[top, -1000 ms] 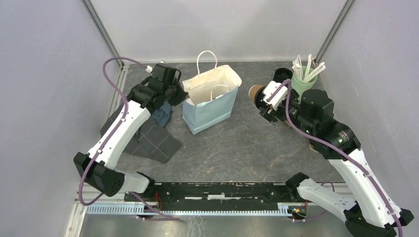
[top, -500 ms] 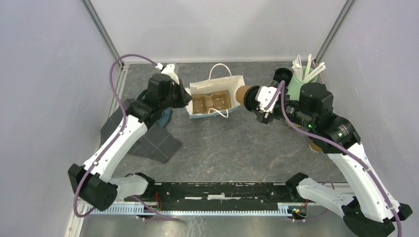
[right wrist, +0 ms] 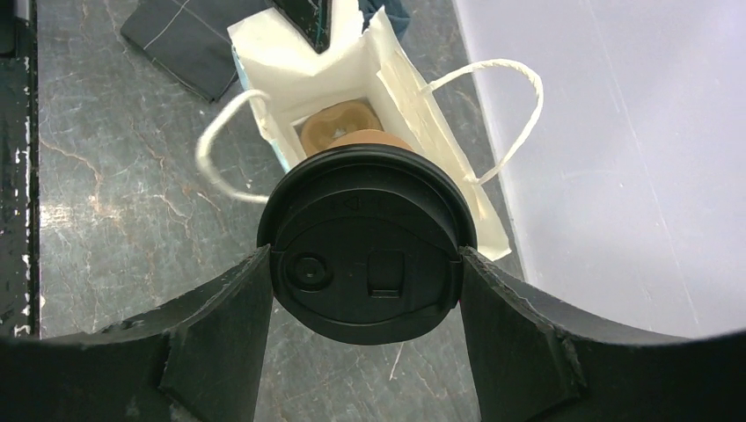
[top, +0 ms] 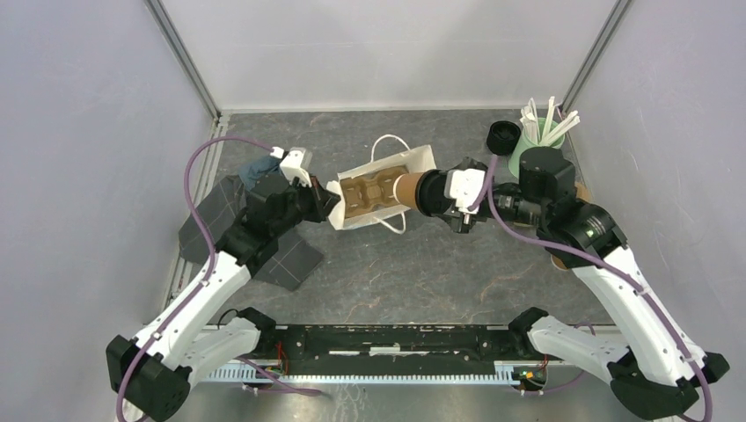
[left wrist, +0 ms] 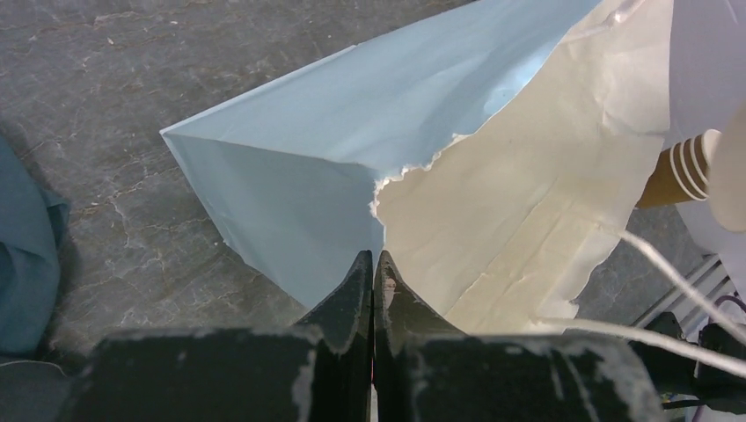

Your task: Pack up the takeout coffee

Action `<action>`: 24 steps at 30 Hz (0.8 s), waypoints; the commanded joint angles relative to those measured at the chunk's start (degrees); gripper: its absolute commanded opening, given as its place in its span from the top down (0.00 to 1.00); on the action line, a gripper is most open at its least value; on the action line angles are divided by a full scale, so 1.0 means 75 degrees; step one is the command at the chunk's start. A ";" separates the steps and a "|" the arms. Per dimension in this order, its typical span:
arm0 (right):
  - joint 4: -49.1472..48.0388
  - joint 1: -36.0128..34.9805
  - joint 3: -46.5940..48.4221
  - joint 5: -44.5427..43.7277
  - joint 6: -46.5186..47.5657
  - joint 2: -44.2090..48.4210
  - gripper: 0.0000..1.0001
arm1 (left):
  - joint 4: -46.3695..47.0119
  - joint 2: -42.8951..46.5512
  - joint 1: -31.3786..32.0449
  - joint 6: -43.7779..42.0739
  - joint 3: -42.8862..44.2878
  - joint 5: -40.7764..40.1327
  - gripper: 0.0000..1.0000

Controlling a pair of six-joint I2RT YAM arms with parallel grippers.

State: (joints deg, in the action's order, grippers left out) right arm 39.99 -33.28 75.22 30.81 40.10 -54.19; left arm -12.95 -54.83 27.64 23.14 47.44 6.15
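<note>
My left gripper (left wrist: 371,262) is pinching the rim of the tipped bag (left wrist: 352,114), a carrier (top: 369,192) lying inside. My right gripper (right wrist: 365,264) is clasping the black-lidded brown takeout coffee (top: 415,190).

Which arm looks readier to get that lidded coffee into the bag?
Right arm. Its jaws grip the lidded coffee cup, whose base is at the mouth of the tipped paper bag. The left arm has its jaws shut on the bag's edge.

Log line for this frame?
left gripper: shut on bag rim; right gripper: shut on coffee cup; cup base at bag mouth; carrier inside bag
</note>
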 commanded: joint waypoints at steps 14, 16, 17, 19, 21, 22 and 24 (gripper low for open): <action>0.0250 -0.2208 0.0444 -0.2549 0.0375 -0.1528 1.00 | 0.0552 0.0856 0.0693 0.0189 -0.0881 -0.0746 0.98; 0.0098 -0.2478 0.0031 -0.2955 0.0324 -0.1542 1.00 | 0.0548 0.0932 0.0709 0.0270 -0.1062 -0.0776 0.98; 0.0010 -0.2547 -0.0178 -0.3074 0.0278 -0.1536 1.00 | 0.0548 0.0953 0.0720 0.0340 -0.1137 -0.0745 0.98; -0.0097 -0.2733 -0.0363 -0.3211 0.0191 -0.1597 1.00 | 0.0555 0.0982 0.0722 0.0419 -0.1232 -0.0599 0.98; -0.0081 -0.2874 -0.0297 -0.3312 0.0088 -0.1702 1.00 | 0.0554 0.1008 0.0721 0.0485 -0.1262 -0.0421 0.98; -0.0044 -0.2957 -0.0232 -0.3364 0.0069 -0.1785 1.00 | 0.0549 0.1032 0.0721 0.0530 -0.1279 -0.0373 0.98; 0.0095 -0.3104 -0.0091 -0.3612 0.0068 -0.1958 1.00 | 0.0529 0.1100 0.0721 0.0624 -0.1325 -0.0325 0.98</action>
State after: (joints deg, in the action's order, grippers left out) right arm 42.30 -54.72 72.62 8.45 42.09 -67.77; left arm -10.28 -47.94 32.77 24.34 38.04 2.70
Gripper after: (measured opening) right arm 0.755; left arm 0.028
